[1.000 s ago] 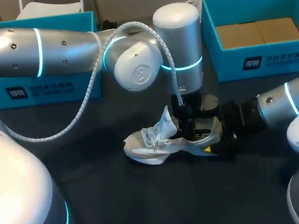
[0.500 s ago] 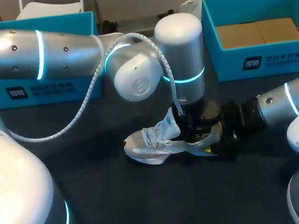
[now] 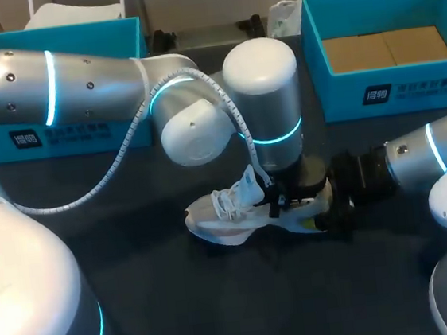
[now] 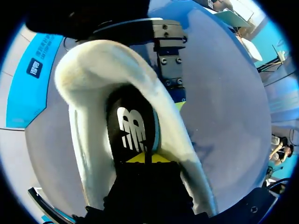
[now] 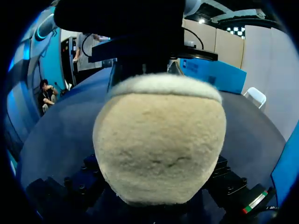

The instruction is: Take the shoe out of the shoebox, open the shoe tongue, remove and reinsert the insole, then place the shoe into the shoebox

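Sitting on the dark bench [image 3: 181, 300], well clear of the teal shoebox [image 3: 423, 86], the white shoe [image 3: 233, 218] has its tongue [image 3: 249, 182] flipped up and a black insole [image 4: 133, 126] with a white logo inside. Left gripper [image 4: 145, 157] is down in the heel opening, jaws pinched narrow, tips on the insole. Right gripper [image 3: 319, 220] is at the fuzzy cream heel, its jaws wide open.

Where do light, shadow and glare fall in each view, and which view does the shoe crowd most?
Right wrist view: the heel of the shoe crowds it most, evenly lit, with shade beneath. Left wrist view: the insole lies dark inside the bright shoe wall. Head view: glare on the left arm; a faint shadow on the table under the shoe.
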`<state>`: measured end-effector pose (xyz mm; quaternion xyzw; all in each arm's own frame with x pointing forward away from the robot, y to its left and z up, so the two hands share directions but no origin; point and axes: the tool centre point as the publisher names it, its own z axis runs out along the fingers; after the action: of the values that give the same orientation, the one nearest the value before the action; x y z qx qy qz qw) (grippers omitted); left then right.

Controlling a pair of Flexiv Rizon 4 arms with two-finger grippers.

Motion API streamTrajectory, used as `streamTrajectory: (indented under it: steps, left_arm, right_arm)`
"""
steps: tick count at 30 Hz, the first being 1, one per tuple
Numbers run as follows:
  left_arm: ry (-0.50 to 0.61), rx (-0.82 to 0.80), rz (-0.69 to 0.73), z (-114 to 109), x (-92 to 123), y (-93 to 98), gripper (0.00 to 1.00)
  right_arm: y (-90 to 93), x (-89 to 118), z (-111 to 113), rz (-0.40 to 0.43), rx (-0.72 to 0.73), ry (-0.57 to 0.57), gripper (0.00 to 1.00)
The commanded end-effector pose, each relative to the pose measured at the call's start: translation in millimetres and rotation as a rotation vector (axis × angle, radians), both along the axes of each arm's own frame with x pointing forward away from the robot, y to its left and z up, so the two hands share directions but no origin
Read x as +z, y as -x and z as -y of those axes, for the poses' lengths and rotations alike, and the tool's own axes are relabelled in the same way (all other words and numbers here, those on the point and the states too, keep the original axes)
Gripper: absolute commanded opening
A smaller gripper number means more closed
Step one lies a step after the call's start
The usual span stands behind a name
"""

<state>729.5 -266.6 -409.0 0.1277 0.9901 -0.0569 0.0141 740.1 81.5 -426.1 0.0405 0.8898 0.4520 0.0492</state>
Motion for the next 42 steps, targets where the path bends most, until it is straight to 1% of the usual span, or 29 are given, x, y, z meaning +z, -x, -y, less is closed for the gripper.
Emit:
streamTrajectory:
  steps: [1, 15, 22, 25, 34, 38, 42]
  left_arm:
    - [0.007, 0.005, -0.011, -1.4, 0.5, -11.7, 0.0]
    - [0.027, 0.042, -0.077, -16.1, 38.9, -18.3, 0.0]
    - [0.031, 0.046, -0.137, -25.8, 50.3, -19.2, 0.0]
    - [0.047, 0.05, -0.177, -33.4, 56.9, -16.9, 0.0]
    - [0.097, 0.073, -0.202, -43.0, 75.6, -11.0, 0.0]
    - [0.125, 0.086, -0.231, -40.1, 83.2, -7.0, 0.0]
    - [0.168, 0.098, -0.242, -36.1, 95.7, -1.8, 0.0]
  right_arm:
    - [1.7, -3.2, -5.4, 0.001, -0.002, 0.007, 0.0]
    - [1.7, -3.2, -5.4, 0.001, -0.002, 0.007, 0.0]
    - [1.7, -3.2, -5.4, 0.001, -0.002, 0.007, 0.0]
    - [1.7, -3.2, -5.4, 0.001, -0.002, 0.007, 0.0]
    - [1.7, -3.2, -5.4, 0.001, -0.002, 0.007, 0.0]
    - [1.7, -3.2, -5.4, 0.001, -0.002, 0.007, 0.0]
    - [1.7, -3.2, -5.4, 0.001, -0.002, 0.007, 0.0]
